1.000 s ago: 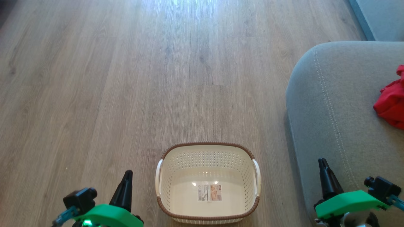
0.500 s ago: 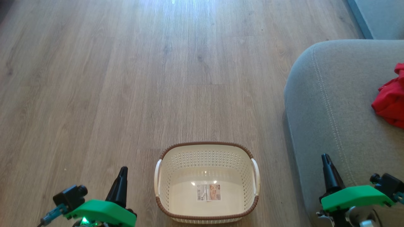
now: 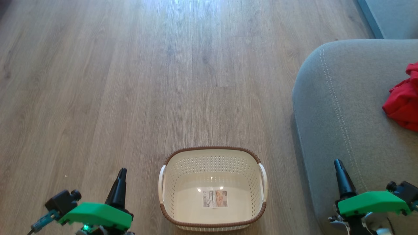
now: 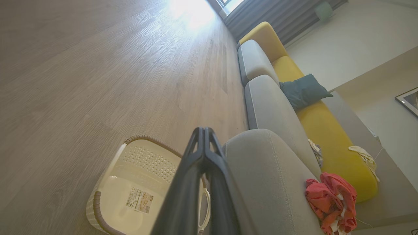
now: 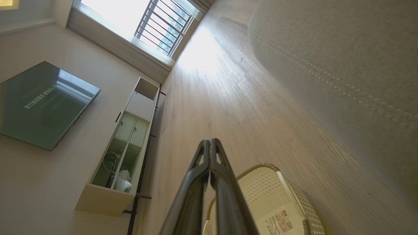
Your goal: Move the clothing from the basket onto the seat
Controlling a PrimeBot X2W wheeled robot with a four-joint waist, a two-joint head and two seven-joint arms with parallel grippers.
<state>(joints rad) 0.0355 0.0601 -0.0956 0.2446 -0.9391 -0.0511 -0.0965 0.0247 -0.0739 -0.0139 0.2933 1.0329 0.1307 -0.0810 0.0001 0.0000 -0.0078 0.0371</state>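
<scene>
The basket (image 3: 212, 164) stands upright on the wooden plank floor (image 3: 130, 81), mouth facing up. It is moulded cream plastic, rectangular with rounded corners. The walls are perforated in regular rows of small holes, and a brown braided-look band runs around the rim. A white handle (image 3: 161, 182) is fitted on each short end. The long axis runs across the robot's front, left to right, so one handle faces each arm. The smooth inner bottom carries a printed label (image 3: 214, 198).

The seat (image 3: 343, 124) lies to the right of the basket, near it but not touching. It is a large grey cushion in coarse woven fabric, with a rounded corner and a pale double-stitched seam following its edge. The clothing (image 3: 403, 101) rests on top of the seat, well apart from the basket. It is a crumpled heap of soft bright red fabric. In the left wrist view it shows white parts among the folds and lies beside a yellow backrest (image 4: 313, 130). The heap has no clear long axis.

The left claw (image 3: 120, 178) hangs over the floor left of the basket. The right claw (image 3: 341, 173) appears over the near part of the seat. Each claw is closed: its two long dark fingers meet at the tips and point forward, away from the robot.
</scene>
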